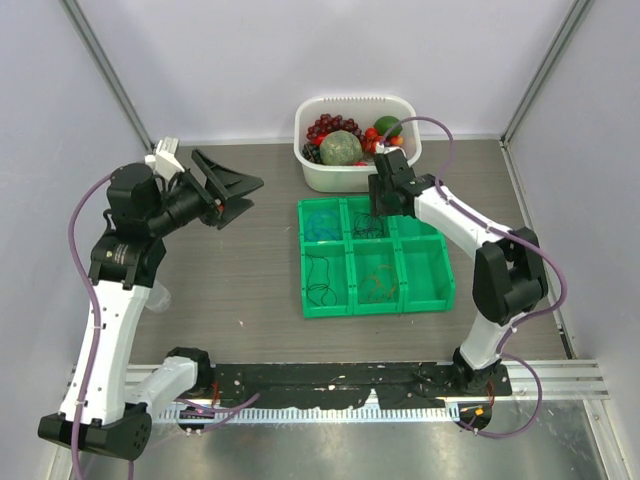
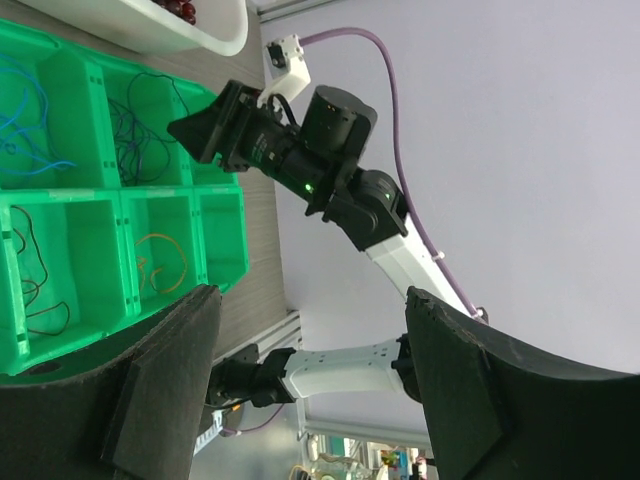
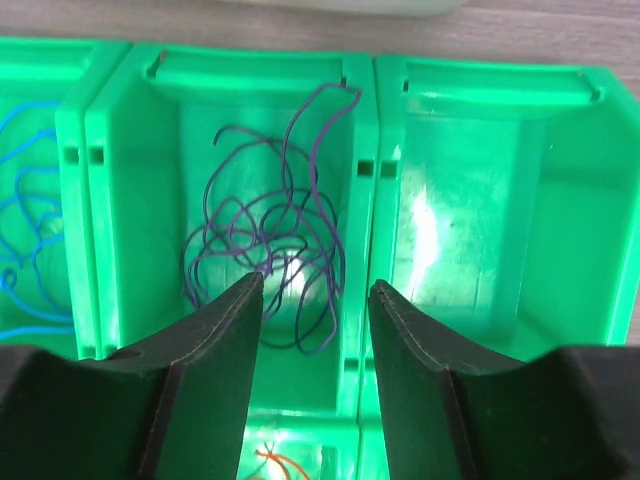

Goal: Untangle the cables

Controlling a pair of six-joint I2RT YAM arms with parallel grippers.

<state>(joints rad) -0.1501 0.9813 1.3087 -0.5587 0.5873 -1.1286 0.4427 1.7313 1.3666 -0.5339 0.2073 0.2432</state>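
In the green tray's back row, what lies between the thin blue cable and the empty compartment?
The thin purple cable tangle in the middle compartment; the right wrist view shows it.

You had a green six-compartment tray [image 1: 303, 262] sitting right of the middle of the counter [image 1: 245, 285]. Just behind it, by the far edge, stood a white tub [image 1: 356, 99] holding dark red grapes [image 1: 324, 127], a round green fruit [image 1: 341, 148] and small red ones [image 1: 372, 134].
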